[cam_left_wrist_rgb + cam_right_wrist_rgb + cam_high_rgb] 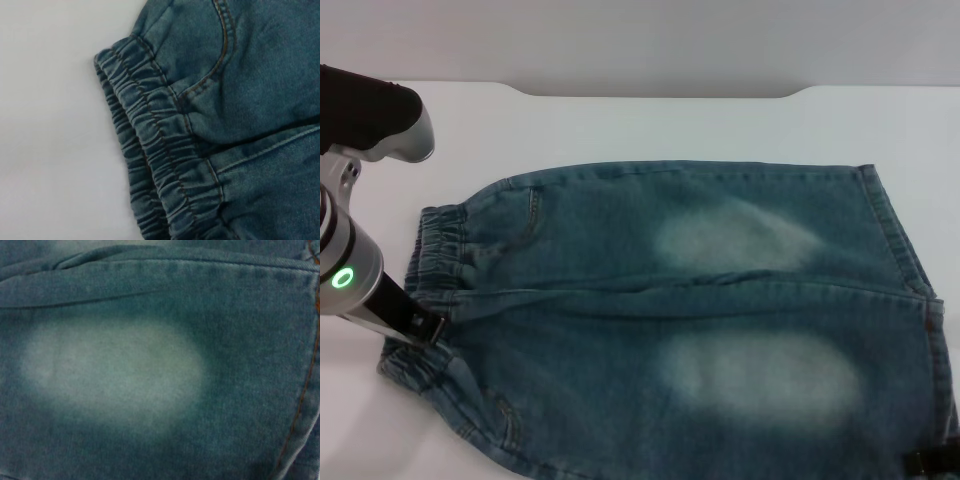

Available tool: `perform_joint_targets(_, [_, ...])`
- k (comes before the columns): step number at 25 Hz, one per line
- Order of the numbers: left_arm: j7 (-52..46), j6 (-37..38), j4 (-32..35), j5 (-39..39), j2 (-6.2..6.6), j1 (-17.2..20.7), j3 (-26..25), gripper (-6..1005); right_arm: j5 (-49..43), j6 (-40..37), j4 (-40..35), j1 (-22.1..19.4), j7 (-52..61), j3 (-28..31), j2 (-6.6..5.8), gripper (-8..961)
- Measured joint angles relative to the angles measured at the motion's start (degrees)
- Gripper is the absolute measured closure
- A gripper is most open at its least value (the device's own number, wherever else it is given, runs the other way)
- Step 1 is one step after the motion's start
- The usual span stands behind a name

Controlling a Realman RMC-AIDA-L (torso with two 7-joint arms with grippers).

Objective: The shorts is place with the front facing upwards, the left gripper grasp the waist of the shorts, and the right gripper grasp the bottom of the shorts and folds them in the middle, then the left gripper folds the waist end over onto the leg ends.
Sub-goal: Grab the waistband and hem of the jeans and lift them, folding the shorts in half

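The blue denim shorts (620, 330) lie flat, front up, on the white table (650, 125). Their ruched waist (445, 250) points left and the straight leg hems (905, 250) point right. My left gripper (420, 325), on the arm with the green ring light, sits at the near end of the waist, touching the fabric. The left wrist view shows the gathered waist (160, 150) and a pocket seam (220, 65) close up. Only a black bit of my right gripper (932, 462) shows, at the near right leg end. The right wrist view holds a pale thigh patch (110, 370) and the hem stitching (305, 390).
Bare white table lies left of the waist (50, 125) and behind the shorts. The table's far edge (660, 92) runs along the back, with a grey wall beyond it.
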Motion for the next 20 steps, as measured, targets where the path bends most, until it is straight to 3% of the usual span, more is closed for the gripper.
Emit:
perform_joint_targets(6, [0.0,0.08,0.0,0.0,0.0,-0.1,0.0,957,0.19,0.68,0.13,0.67,-1.2,-0.05,0.0,588])
perform_joint_targets(20, [0.07,1.02,-0.45,-0.11,0.0,0.4,-0.49,956,3.92,-0.52,0.0,2.16,-3.53,3.68,0.0,893])
